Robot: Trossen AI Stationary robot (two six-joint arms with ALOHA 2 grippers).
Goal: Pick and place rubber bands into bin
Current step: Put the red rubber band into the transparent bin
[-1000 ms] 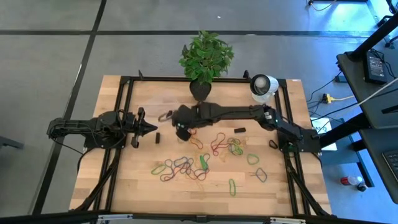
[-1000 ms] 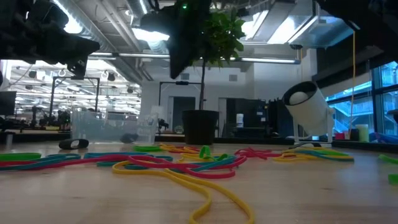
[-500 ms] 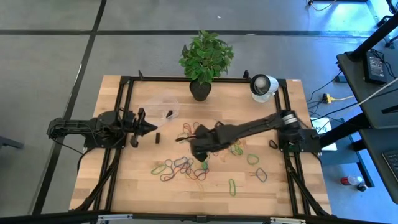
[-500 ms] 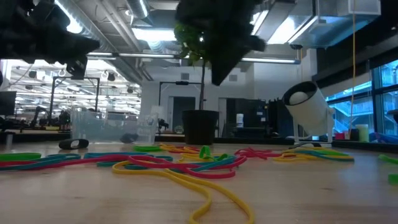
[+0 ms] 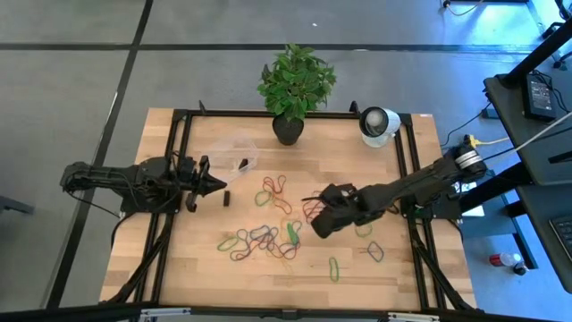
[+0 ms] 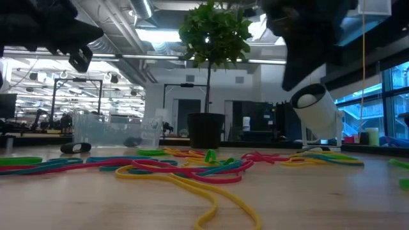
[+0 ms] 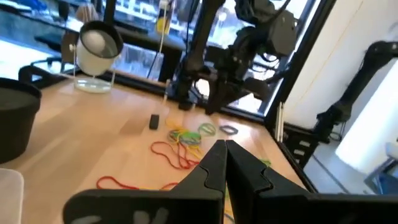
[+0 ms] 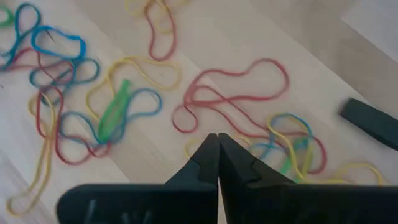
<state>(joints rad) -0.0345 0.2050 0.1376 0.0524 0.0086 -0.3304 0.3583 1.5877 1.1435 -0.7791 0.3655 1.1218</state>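
table (image 5: 201,268): wood | on it: rubber bands (image 5: 268,240) loose, bin (image 5: 230,152), plant pot (image 5: 288,131), white camera (image 5: 376,123)

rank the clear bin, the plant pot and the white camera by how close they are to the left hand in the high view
From the left hand, which waits at the table's left side:
1. The bin, just behind it at the back left.
2. The plant pot, at the back edge's middle.
3. The white camera, in the back right corner.

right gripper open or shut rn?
Shut. In the right wrist view the right gripper has its two dark fingers pressed together, no gap, nothing between them, above the rubber bands on the table.
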